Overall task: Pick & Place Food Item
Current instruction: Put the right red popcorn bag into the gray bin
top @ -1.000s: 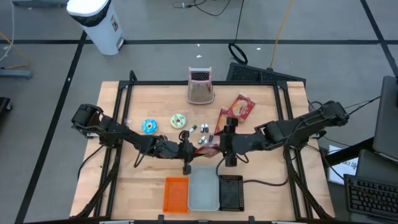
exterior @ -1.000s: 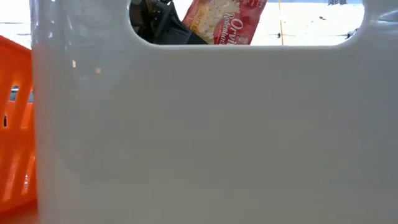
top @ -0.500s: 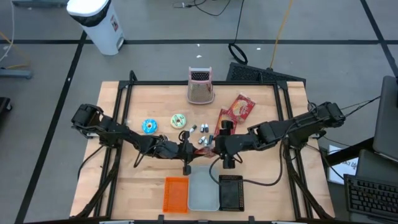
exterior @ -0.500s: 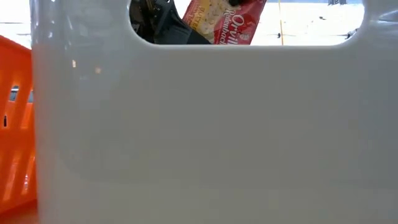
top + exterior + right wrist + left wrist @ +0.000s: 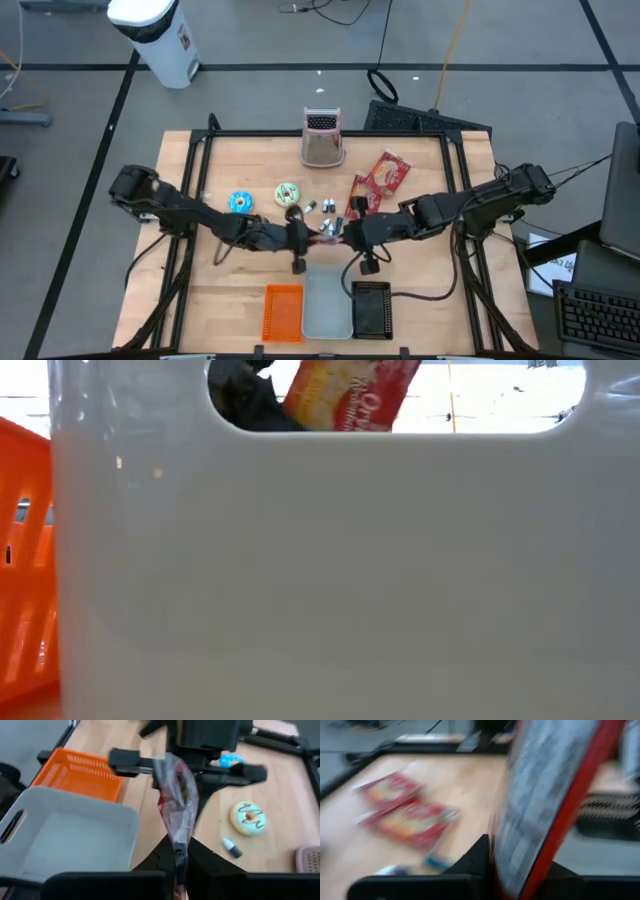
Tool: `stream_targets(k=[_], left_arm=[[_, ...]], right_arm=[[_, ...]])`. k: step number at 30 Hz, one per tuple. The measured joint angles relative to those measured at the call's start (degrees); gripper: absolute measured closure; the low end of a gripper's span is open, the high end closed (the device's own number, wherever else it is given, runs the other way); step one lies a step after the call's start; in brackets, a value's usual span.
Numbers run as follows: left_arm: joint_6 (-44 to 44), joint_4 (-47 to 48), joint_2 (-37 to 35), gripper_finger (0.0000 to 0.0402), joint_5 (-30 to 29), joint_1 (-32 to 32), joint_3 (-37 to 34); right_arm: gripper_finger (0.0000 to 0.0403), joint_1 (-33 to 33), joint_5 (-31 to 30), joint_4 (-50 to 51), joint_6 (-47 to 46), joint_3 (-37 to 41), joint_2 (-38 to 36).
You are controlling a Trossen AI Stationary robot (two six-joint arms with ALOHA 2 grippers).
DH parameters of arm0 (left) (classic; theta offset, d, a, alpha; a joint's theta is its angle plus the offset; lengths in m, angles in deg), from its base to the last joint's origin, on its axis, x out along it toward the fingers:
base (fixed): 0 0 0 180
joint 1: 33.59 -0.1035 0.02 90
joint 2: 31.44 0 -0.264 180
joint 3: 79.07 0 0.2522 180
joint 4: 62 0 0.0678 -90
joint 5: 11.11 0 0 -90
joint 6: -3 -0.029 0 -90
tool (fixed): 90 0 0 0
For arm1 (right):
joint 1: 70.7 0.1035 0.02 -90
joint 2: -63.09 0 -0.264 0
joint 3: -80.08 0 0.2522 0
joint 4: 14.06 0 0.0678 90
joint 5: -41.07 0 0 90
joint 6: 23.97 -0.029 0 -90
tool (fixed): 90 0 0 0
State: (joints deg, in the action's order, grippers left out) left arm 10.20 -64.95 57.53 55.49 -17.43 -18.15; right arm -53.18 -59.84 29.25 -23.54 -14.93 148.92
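The two arms are meeting over the middle of the counter point(image 5: 230, 160), just behind the white bin point(image 5: 327, 303). The right end effector point(image 5: 176, 851) is squeezing shut on one edge of a red popcorn packet point(image 5: 176, 805). The packet is hanging in the air between the two arms, standing on its edge. The left end effector point(image 5: 312, 233) is sitting at the other side of the same packet, and its dark fingers point(image 5: 131, 759) are lying on both sides of it. I cannot tell if they are pinching the packet or letting it go.

An orange basket point(image 5: 283, 312) is sitting beside the white bin, and a black basket point(image 5: 371, 309) is sitting on the bin's other side. Two more red packets point(image 5: 381, 178) are lying flat on the counter, farther back. A blue donut point(image 5: 240, 203) and a green donut point(image 5: 287, 194) are resting near the left arm. A pink grater point(image 5: 322, 138) is standing at the back of the counter.
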Motion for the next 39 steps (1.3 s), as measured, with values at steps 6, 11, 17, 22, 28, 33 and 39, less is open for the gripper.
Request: stream_targets(k=[6,11,17,22,28,33,39], left_arm=[[1.92,15.90,-14.45,0.0253,-5.23,0.22,0.67],[3.12,22.48,-22.59,0.0204,-5.40,0.81,0.67],[4.70,27.63,-25.15,0.0178,-5.86,0.79,0.56],[5.10,30.43,-24.46,0.0177,-6.17,0.53,0.56],[5.37,30.26,-23.44,0.0176,-6.56,0.31,0.60],[5.35,30.08,-23.33,0.0176,-7.14,0.25,0.56],[5.57,30.14,-23.30,0.0176,-7.19,0.26,0.56]], right_arm=[[0.0401,0.02,1.61,-1.89,-0.25,-0.11,-0.82],[0.0402,0.64,7.57,-5.62,-3.02,-0.09,-0.80],[0.0402,2.49,10.12,-6.69,-6.10,-0.60,-0.78],[0.0403,5.04,15.48,-7.17,-8.81,-1.29,-0.73],[0.0403,7.26,15.70,-7.88,-12.34,-1.38,-0.54],[0.0403,7.88,18.17,-7.02,-18.16,-1.44,2.10],[0.0403,7.87,21.70,-5.72,-24.32,-1.44,5.63]])
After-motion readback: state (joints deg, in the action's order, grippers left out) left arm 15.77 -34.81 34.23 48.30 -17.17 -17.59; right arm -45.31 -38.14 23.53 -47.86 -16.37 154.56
